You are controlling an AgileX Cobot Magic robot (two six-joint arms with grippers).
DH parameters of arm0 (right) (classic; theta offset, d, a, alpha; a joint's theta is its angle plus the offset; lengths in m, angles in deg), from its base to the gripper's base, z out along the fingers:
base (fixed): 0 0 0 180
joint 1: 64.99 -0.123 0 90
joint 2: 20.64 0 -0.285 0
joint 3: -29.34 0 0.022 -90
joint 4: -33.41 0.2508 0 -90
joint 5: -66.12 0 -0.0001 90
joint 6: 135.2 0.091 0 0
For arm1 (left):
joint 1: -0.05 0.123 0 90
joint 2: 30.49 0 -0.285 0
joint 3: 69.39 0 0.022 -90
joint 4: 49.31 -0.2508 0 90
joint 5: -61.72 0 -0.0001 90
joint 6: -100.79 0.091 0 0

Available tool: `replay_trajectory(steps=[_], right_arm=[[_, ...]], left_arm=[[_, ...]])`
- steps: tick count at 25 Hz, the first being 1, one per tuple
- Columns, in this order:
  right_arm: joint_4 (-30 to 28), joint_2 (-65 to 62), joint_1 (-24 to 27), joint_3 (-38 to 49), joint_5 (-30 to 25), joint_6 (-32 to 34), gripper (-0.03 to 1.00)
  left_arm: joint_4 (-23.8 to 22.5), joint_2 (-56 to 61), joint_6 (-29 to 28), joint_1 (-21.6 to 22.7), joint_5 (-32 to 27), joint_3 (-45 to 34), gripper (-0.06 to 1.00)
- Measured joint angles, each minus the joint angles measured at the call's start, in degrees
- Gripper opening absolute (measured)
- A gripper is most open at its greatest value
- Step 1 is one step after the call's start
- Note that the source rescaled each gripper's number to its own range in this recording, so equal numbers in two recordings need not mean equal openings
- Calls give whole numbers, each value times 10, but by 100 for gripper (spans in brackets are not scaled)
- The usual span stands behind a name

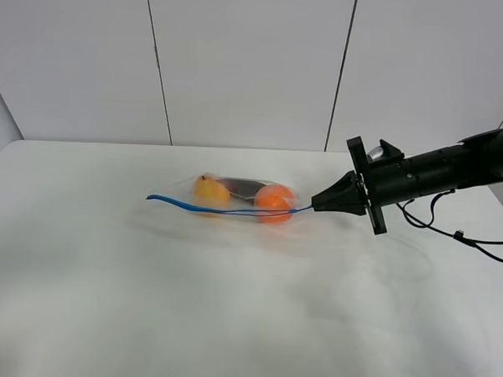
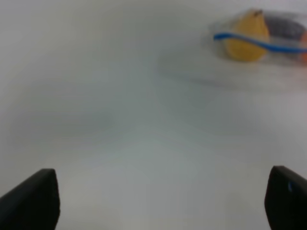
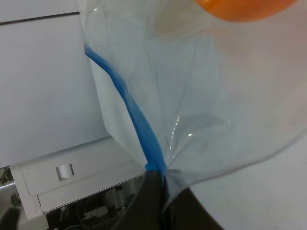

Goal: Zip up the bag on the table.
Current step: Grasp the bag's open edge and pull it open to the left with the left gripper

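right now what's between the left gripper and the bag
Only bare white table. The left wrist view shows nothing else between the open left gripper and the bag.

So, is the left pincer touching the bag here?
No: the left wrist view shows the left pincer open over the table, with the bag lying well apart from its fingertips.
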Motion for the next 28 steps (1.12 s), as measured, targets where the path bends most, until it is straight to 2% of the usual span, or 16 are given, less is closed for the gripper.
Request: replay_trajectory(steps=[2,5,7,11,14,20,22,24,28], right_arm=[[0,0,0,0,0,0,0],[0,0,0,0,0,0,0],[0,0,0,0,0,0,0],[0,0,0,0,0,-1,0],[1,0,0,0,0,-1,0],[1,0,0,0,0,-2,0],[1,0,0,0,0,-2,0],[1,0,0,0,0,-2,0],[1,0,0,0,0,-2,0]], left_arm=[[0,-71,17,0,16,53,99],[0,-187,132,0,30,128,99],[1,-248,268,0,40,164,98],[3,-351,582,0,78,189,94],[45,-412,726,0,120,189,93],[251,-506,863,-2,186,189,92],[306,-532,904,-15,202,189,92],[348,-554,930,-38,220,189,92],[388,-597,944,-115,268,189,92]])
